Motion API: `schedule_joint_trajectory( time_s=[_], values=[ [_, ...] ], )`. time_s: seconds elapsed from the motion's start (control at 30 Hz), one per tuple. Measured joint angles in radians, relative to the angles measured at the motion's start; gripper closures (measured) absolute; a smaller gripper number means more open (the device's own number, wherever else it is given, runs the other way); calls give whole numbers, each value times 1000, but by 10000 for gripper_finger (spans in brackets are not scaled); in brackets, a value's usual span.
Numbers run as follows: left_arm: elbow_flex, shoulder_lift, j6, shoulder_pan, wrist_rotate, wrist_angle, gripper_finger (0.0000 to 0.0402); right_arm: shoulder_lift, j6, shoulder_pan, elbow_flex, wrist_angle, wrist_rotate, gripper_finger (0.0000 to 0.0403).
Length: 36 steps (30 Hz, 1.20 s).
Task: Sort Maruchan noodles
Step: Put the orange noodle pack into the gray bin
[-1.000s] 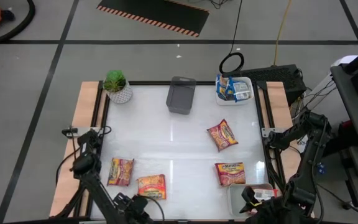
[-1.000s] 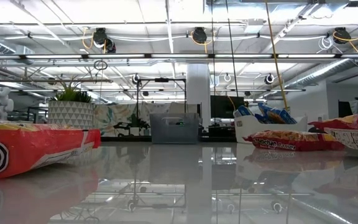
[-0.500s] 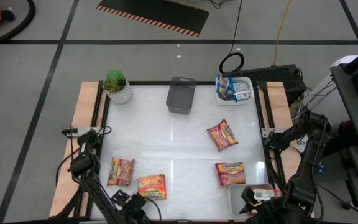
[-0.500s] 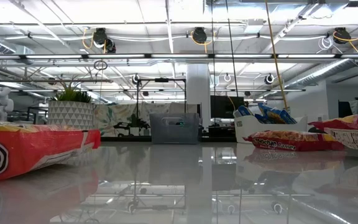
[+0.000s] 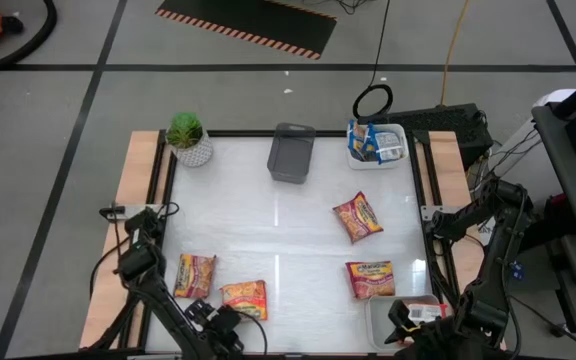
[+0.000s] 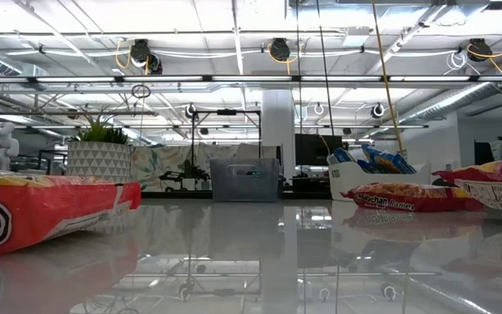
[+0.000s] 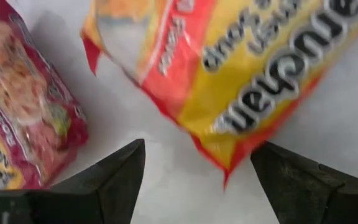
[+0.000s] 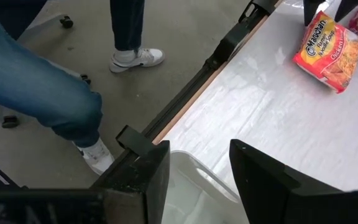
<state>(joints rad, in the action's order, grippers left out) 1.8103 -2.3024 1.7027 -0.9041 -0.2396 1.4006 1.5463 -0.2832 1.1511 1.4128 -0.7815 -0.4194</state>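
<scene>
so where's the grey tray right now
In the high view the grey tray sits at the table's far edge, near the middle, between the potted plant on its left and the white tray holding blue packets on its right.

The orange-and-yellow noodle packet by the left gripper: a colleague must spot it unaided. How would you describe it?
Start at the table's near edge on the left arm's side, where the open left gripper hovers. The orange-and-yellow noodle packet lies flat just ahead of it. Its neighbour, the red-and-yellow packet, sits further left.

Orange-and-yellow noodle packet (red-edged), grey tray.
</scene>
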Motion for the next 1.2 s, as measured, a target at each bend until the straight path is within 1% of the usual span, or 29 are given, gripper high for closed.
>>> schedule_joint_trajectory(
  time_s=[0.13, 0.27, 0.37, 0.43, 0.53, 0.63, 0.77, 0.9, 1.0, 1.07, 1.2],
  values=[
    [-1, -2, 1, 14, -15, 3, 101, 0, 2, 0, 0, 9, -1, 243],
    [-1, -2, -2, 30, -15, 2, 102, 0, 40, -1, 0, 24, -2, 243],
    [-1, -2, -28, 41, -16, -4, 118, 0, 59, -1, 0, 41, -3, 243],
    [-1, -2, -45, 48, -16, -8, 137, 0, 61, -1, 0, 57, -3, 243],
    [-1, -3, -77, 55, -23, -18, 177, 0, 61, -1, 0, 73, -3, 243],
    [-1, -3, -131, 61, -24, -50, 228, 0, 61, -2, 0, 83, -3, 243],
    [-2, -3, -252, 72, -25, -109, 304, 0, 63, -17, 0, 90, -3, 243],
    [-2, -3, -285, 85, -24, -123, 363, 0, 69, -37, -11, 123, -3, 243],
    [-2, 6, -287, 93, -22, -125, 390, 1, 69, -48, -32, 128, -2, 243],
    [-3, 15, -286, 102, -31, -130, 394, 1, 68, -59, -52, 128, -1, 243],
    [-2, 64, -253, 112, -91, -133, 394, 1, 69, -76, -91, 127, 1, 243]
  ],
)
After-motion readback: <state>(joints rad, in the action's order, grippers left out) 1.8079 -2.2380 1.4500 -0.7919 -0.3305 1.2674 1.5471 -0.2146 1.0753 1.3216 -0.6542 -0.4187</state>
